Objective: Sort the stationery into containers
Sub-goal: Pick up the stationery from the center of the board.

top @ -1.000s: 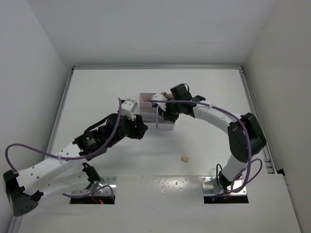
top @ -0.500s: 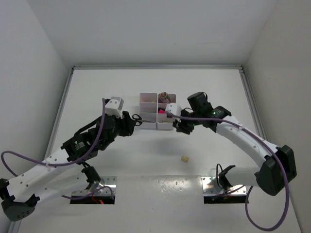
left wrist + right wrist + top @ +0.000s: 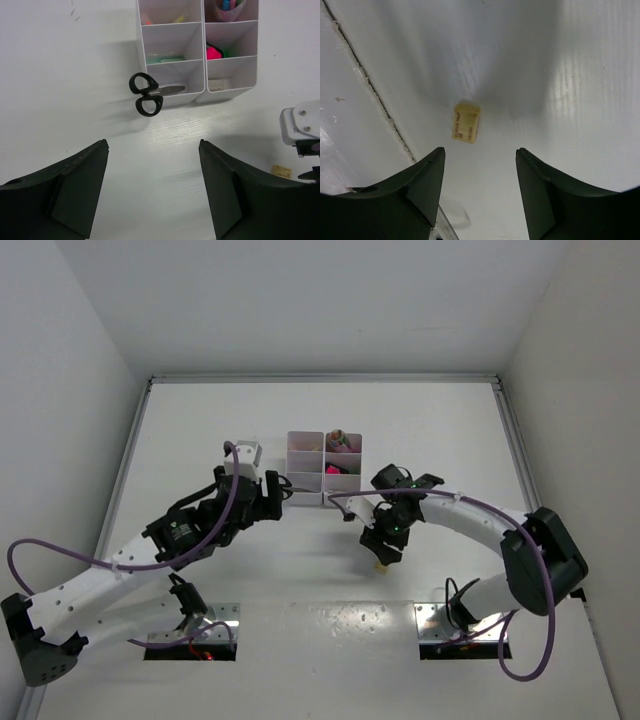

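Your right pincer [image 3: 480,152] hangs open over the last loose eraser [image 3: 466,122], and your left pincer [image 3: 152,145] stands wide and empty just short of the tray [image 3: 230,64].

The beige eraser lies flat on the white surface [image 3: 75,75], apart from the tray, with a finger on either side above it. That looks like the line-up for a straight drop and pinch. The scissors [image 3: 146,94] sit with their blades inside the near left compartment and their black loops hanging out over its wall, probably because they are too long for so small a cell. The pink and green pieces rest in the other cells. Your left pincer holds nothing and points at the scissors, so it is well placed if you want to nudge them further in.
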You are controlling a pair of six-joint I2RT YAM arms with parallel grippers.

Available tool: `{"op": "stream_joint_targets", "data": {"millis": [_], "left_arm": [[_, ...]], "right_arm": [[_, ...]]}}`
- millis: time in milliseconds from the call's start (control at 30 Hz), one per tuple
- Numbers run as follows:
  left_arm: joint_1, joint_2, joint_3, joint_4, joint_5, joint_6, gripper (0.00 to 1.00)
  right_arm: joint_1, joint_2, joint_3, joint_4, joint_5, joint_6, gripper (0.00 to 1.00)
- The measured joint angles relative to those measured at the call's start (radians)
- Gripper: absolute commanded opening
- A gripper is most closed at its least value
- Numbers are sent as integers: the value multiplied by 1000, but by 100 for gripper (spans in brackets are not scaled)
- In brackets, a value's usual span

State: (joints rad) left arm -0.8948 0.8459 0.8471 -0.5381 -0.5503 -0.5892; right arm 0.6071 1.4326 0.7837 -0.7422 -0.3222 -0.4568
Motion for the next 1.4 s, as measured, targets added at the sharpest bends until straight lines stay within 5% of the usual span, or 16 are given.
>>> {"op": "stream_joint_targets", "data": {"millis": [667, 867, 900, 1033, 1233, 1400], "left_arm": [[0, -10, 0, 0, 2, 0, 79], [0, -10, 0, 0, 2, 0, 79], [0, -10, 0, 0, 2, 0, 79], [0, -10, 0, 0, 2, 0, 79], [0, -10, 0, 0, 3, 1, 79], [0, -10, 0, 0, 2, 0, 79]], "right_arm": [[168, 148, -8, 108, 145, 112, 59], [203, 167, -13, 127, 216, 126, 37], [208, 167, -15, 132, 229, 127, 25], [221, 167, -18, 138, 258, 132, 3], [218, 122, 13, 109, 264, 114, 0], [213, 25, 208, 117, 276, 60, 0]]}}
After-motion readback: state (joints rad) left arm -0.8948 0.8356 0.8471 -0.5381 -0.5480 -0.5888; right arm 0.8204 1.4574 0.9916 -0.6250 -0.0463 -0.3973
